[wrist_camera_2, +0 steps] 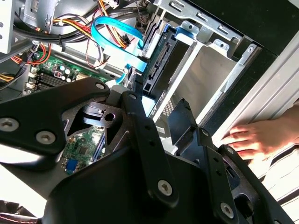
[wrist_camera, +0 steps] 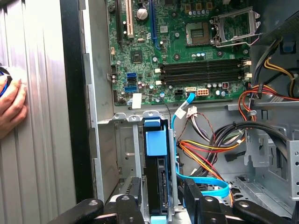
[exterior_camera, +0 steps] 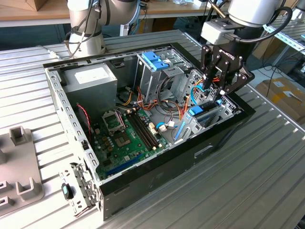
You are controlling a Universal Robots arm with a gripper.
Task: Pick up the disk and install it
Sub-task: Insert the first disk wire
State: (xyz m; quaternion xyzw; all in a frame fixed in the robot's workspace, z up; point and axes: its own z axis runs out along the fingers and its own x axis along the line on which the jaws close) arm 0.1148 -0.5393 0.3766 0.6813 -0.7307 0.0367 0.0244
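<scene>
Gripper (wrist_camera: 162,183) jaws apart astride the disk (wrist_camera: 155,156), seemingly seated edge-on in its bay (wrist_camera: 124,140); both wrist views add a person's hand (wrist_camera: 11,109) resting beside the case (wrist_camera: 72,93)

bg | ribbed metal table (exterior_camera: 267,162) | wood bench (exterior_camera: 24,15) behind | cardboard boxes (exterior_camera: 281,90) on floor, the exterior view's right

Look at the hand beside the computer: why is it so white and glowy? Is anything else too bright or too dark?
In the second wrist view, strong light washes the person's hand and the table under it nearly white, while the gripper is a dark shape. In the exterior view, the arm's white housing glares. In the first wrist view, the motherboard is evenly lit.
</scene>
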